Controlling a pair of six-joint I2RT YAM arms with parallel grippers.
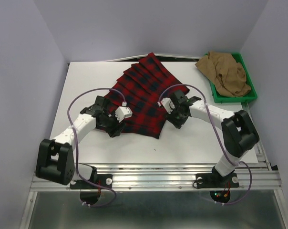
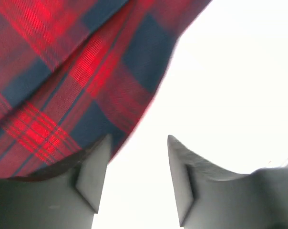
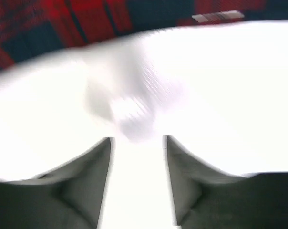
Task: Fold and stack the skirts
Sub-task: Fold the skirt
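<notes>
Left hand: fingers apart, nothing between, low over surface at near-left hem of plaid skirt. Right hand: fingers apart, bare surface between, just off skirt's near-right edge. Plaid skirt spread mid-surface, pleats fanned. Tan skirt crumpled in tray, far right corner

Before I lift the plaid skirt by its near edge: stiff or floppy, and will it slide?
Probably floppy: the plaid skirt lies in soft fanned pleats, so it should sag between grip points. Likely light, being thin cloth. On the smooth white table it may bunch rather than slide whole if pushed.
</notes>
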